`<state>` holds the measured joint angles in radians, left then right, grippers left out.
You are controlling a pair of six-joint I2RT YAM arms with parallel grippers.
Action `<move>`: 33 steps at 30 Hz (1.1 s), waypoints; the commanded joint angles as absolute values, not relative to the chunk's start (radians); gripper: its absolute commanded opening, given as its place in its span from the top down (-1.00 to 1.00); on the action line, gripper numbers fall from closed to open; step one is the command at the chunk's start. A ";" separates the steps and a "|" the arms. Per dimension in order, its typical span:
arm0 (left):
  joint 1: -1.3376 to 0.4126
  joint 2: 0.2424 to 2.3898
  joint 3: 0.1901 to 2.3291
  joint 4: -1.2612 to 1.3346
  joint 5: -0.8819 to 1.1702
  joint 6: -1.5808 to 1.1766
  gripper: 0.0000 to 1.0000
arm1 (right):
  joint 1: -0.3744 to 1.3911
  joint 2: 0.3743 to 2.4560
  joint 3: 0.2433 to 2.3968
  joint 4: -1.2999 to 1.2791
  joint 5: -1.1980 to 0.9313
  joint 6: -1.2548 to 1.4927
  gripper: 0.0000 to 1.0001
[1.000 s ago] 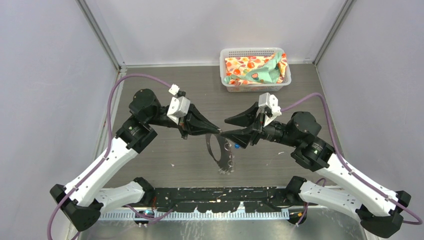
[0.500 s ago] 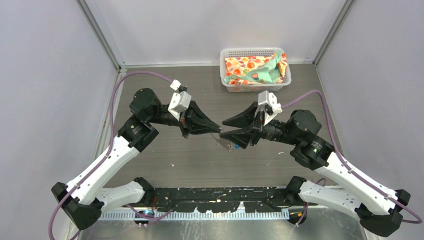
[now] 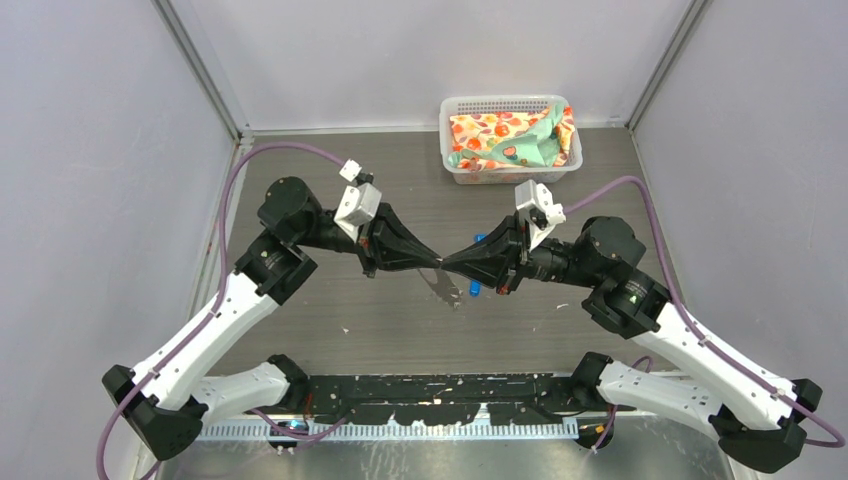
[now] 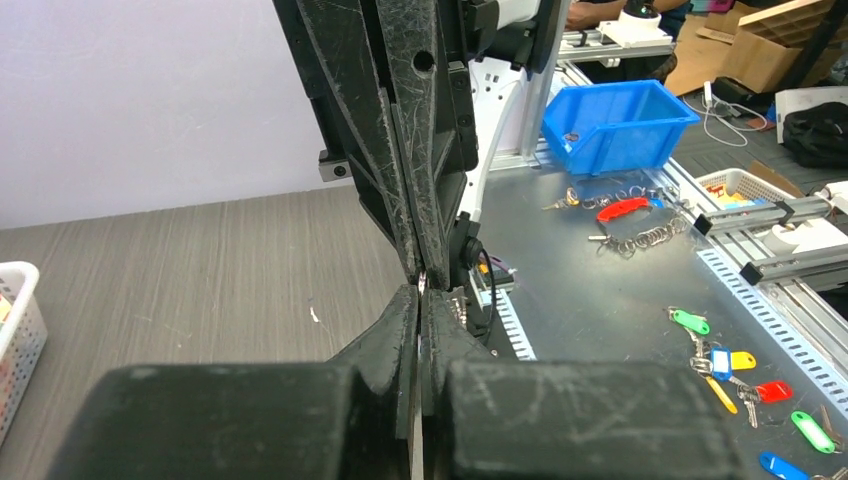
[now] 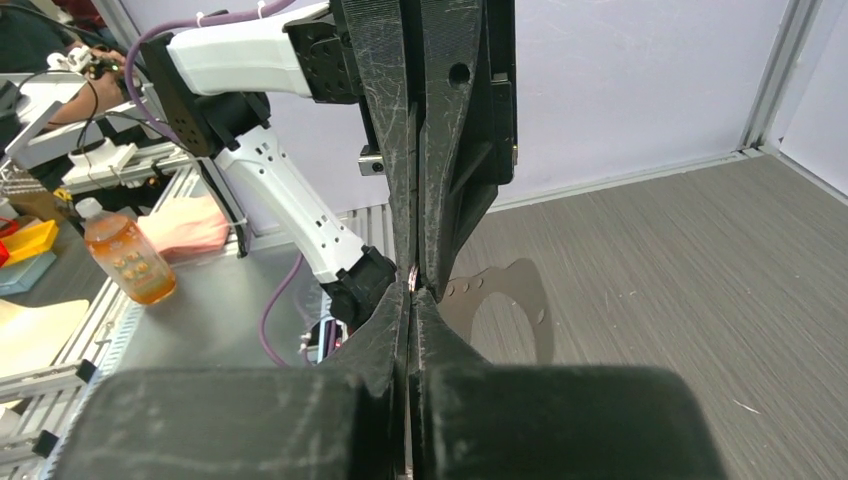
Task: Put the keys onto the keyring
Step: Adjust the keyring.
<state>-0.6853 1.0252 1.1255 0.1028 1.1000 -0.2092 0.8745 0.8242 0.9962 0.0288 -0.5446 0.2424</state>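
Seen edge-on, the keyring (image 3: 443, 287) is a thin silvery strip hanging above the middle of the table. My left gripper (image 3: 436, 262) (image 4: 420, 290) is shut on its top edge from the left. My right gripper (image 3: 448, 265) (image 5: 413, 292) is shut on the same edge from the right, tip to tip with the left. Only a thin sliver of metal shows between each pair of fingers. Two blue keys lie on the table by the right gripper, one key (image 3: 480, 238) behind its fingers and the other key (image 3: 474, 291) in front. The ring's shadow (image 5: 500, 300) falls on the wood.
A white basket (image 3: 452, 108) (image 4: 15, 330) with patterned cloth stands at the back right of the table. Grey walls close in the sides and back. A black rail (image 3: 440, 385) runs along the near edge between the arm bases.
My right gripper has gone from open to shut on the keyring's top edge. The ring, hanging face-on a second ago, now shows edge-on. The left gripper kept its hold.
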 commanded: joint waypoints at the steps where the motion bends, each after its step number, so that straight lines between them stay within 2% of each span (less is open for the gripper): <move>1: -0.686 1.014 1.156 0.163 1.115 -0.217 0.99 | 0.869 0.813 1.049 0.008 -0.573 0.255 0.98; 6: -0.687 1.019 1.161 0.087 1.085 -0.156 0.99 | 0.868 0.836 1.100 -0.090 -0.555 0.250 0.98; 7: -0.687 1.021 1.169 0.043 1.062 -0.120 0.90 | 0.868 0.845 1.121 -0.132 -0.545 0.237 0.99; 9: -0.686 1.024 1.188 -0.078 1.028 -0.040 0.52 | 0.869 0.865 1.171 -0.231 -0.530 0.202 0.99; 11: -0.686 1.028 1.215 -0.193 1.007 0.054 0.34 | 0.868 0.885 1.217 -0.327 -0.525 0.162 0.99; 14: -0.686 1.039 1.247 -0.329 1.005 0.143 0.21 | 0.869 0.916 1.279 -0.442 -0.527 0.120 0.98; 17: -0.686 1.055 1.270 -0.402 1.037 0.187 0.21 | 0.869 0.948 1.332 -0.527 -0.537 0.093 0.99; 22: -0.686 1.092 1.301 -0.427 1.078 0.192 0.42 | 0.868 1.003 1.410 -0.630 -0.545 0.057 0.99; 33: -0.687 1.109 1.320 -0.497 1.187 0.189 0.45 | 0.870 1.058 1.472 -0.712 -0.527 0.012 0.99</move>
